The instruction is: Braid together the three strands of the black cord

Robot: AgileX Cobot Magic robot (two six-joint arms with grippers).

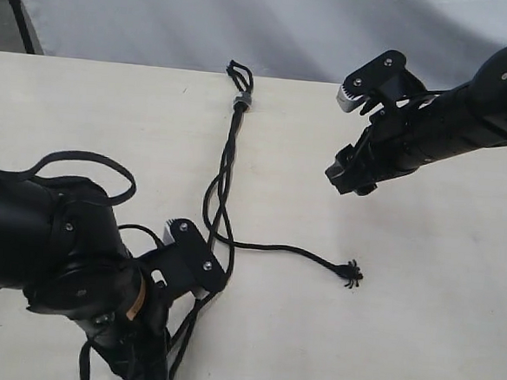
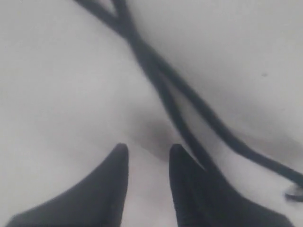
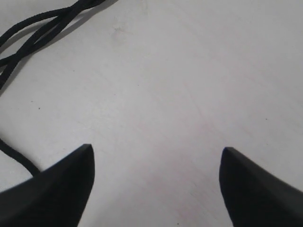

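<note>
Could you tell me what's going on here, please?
Two robot arms are braiding a three-strand black cord on a table. The strands cross loosely below the grey band. The left gripper sits low beside them, jaws apart, holding nothing. The right gripper hovers open over bare table; one strand lies out towards it.

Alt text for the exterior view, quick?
A black cord lies on a pale table, grey band at the far edge, strands loosely crossed below it, one strand trailing right to a frayed tip. The left claw sits low beside the crossed strands; the right claw hangs open over bare table.
</note>
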